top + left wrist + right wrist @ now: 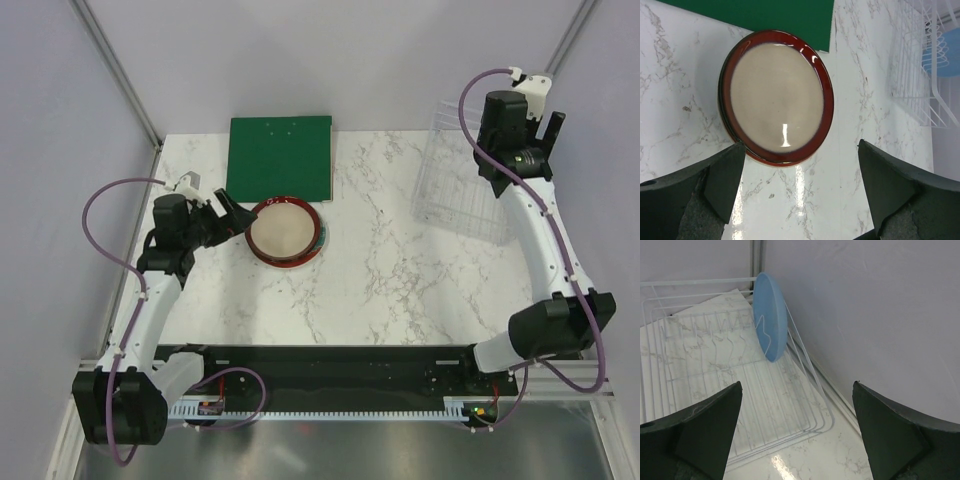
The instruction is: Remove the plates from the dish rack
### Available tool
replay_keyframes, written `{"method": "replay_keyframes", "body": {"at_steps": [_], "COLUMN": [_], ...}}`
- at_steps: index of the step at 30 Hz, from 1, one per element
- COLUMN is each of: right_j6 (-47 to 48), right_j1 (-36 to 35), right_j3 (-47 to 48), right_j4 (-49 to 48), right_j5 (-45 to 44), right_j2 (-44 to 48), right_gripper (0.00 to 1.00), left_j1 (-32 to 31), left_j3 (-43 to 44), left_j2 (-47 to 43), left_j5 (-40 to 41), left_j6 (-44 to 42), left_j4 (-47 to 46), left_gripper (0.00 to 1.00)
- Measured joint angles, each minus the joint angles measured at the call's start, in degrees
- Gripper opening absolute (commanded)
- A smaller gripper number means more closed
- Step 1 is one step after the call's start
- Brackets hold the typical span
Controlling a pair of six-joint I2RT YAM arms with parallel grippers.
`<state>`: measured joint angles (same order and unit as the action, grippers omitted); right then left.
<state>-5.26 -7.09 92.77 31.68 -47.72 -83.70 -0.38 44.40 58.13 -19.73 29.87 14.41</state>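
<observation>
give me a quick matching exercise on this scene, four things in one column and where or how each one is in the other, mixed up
Column one:
1. light blue plate
2. red-rimmed plate
3. green board
4. left gripper

Column two:
A. open, pointed at a plate lying on the table
B. standing on edge in the dish rack
C. flat square at the table's far edge
D. lying face up, beige centre showing

Pairs: 1-B, 2-D, 3-C, 4-A
</observation>
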Motion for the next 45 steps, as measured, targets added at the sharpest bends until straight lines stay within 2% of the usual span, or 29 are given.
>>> {"method": "replay_keyframes", "body": {"at_steps": [11, 22, 26, 28, 39, 45], "right_j6": [-2.43, -1.75, -1.22, -0.92, -0.70, -0.96], "right_j1": [9.44, 11.82, 12.02, 12.13, 12.35, 13.20], "right_j3": [12.72, 24.70, 26.64, 26.97, 26.99, 26.93], "right_j4": [0.02, 0.13, 0.07, 0.02, 0.02, 0.04], "right_j5": [3.54, 2.75, 1.25, 0.68, -0.20, -0.17], "right_j2": [-19.15, -34.34, -36.96, -37.88, -40.26, -41.29], "right_gripper": [0.98, 0.98, 0.93, 0.85, 0.84, 0.73], "left_j1": [0.00, 0.00, 0.00, 0.00, 0.00, 0.00], "left_j3": [0.00, 0.59, 1.16, 1.20, 1.20, 1.20], "left_j2": [2.84, 11.61, 13.27, 13.92, 15.04, 15.32], "left_j5": [-5.79, -9.90, -10.58, -10.73, -10.88, -10.88], "left_j6": [-0.15, -0.57, -0.81, -0.83, -0.83, -0.83], "left_j4": [-3.06, -6.71, -7.98, -8.57, -9.18, -9.68], "left_gripper": [1.00, 1.00, 1.00, 1.00, 1.00, 1.00]}}
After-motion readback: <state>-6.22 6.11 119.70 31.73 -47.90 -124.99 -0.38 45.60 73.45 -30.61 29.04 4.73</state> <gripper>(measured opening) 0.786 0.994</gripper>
